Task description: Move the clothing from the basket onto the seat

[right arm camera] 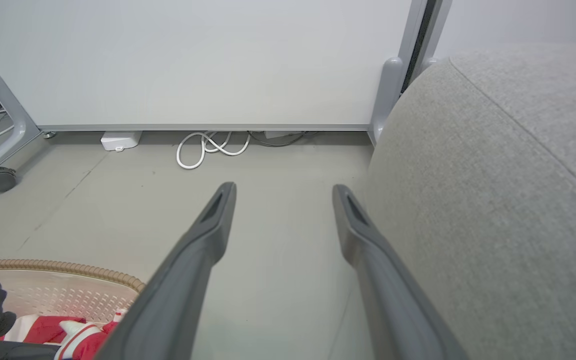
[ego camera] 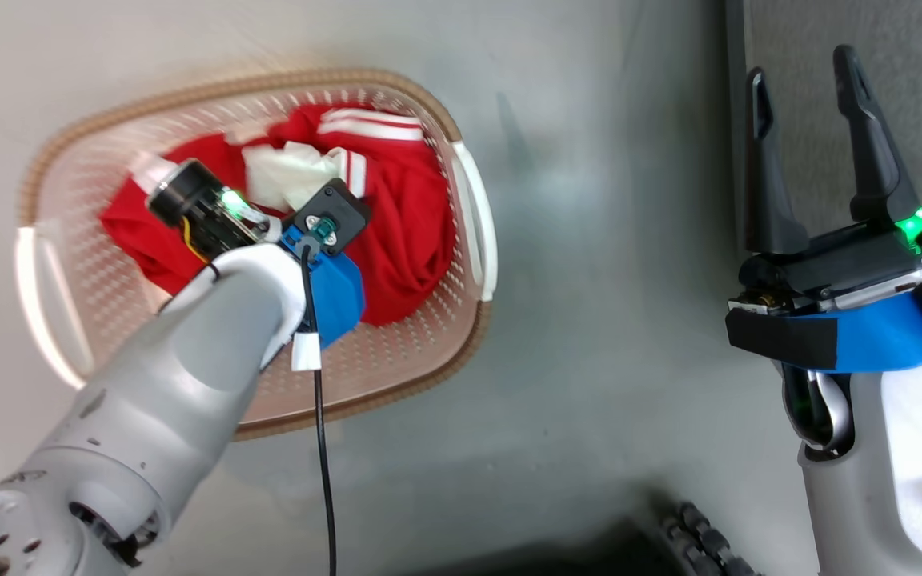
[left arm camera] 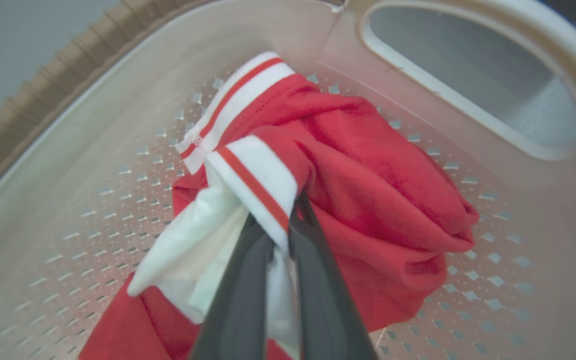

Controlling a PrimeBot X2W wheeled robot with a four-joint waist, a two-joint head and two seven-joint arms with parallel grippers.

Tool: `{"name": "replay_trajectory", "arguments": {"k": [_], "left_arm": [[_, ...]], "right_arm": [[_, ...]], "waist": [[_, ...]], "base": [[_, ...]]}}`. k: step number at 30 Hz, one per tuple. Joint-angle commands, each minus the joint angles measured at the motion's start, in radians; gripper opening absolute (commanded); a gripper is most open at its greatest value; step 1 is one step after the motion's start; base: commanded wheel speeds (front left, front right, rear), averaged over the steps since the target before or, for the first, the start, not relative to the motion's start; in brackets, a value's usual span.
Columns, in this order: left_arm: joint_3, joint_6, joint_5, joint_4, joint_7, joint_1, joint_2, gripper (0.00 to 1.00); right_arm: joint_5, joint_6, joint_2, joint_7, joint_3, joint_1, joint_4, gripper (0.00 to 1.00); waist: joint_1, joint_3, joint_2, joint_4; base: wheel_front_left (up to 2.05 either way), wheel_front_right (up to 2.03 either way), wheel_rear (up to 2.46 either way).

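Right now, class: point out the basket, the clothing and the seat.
basket (ego camera: 309, 78), head view, brown rim.
clothing (left arm camera: 393, 185), left wrist view, red fold.
seat (right arm camera: 493, 200), right wrist view, grey upholstery.

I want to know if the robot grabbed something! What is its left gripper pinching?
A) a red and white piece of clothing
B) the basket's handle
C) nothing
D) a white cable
A: in the left wrist view, the left gripper is closed on the striped white trim of the clothing, which still lies inside the basket.
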Motion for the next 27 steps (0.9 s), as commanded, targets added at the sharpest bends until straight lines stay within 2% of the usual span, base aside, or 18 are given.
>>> {"name": "replay_trajectory", "arguments": {"k": [1, 6, 16, 27], "left_arm": [[0.004, -0.001, -0.017, -0.012, -0.016, 0.017, -0.008, 0.0], [0.037, -0.001, -0.035, -0.067, -0.03, 0.031, -0.015, 0.0], [0.217, 0.035, 0.017, -0.293, -0.03, 0.164, 0.022, 0.0], [0.375, 0.037, 0.098, -0.418, -0.03, 0.29, 0.038, 0.0]], "right_arm": [[-0.008, 0.0, -0.002, -0.004, -0.004, 0.0, 0.01, 1.0], [-0.03, 0.0, -0.002, -0.004, -0.01, 0.024, 0.038, 1.0], [-0.055, 0.0, -0.002, -0.004, -0.009, 0.081, 0.092, 1.0], [-0.043, 0.0, -0.002, -0.004, 0.02, 0.154, 0.148, 1.0]], "waist": [[0.0, -0.056, 0.0, 0.032], [0.0, -0.142, 0.0, 0.071], [0.0, -0.338, 0.0, 0.124], [0.0, -0.546, 0.0, 0.135]], "base": [[0.0, 0.0, 0.0], [0.0, 0.0, 0.0], [0.0, 0.0, 0.0], [0.0, 0.0, 0.0]]}}
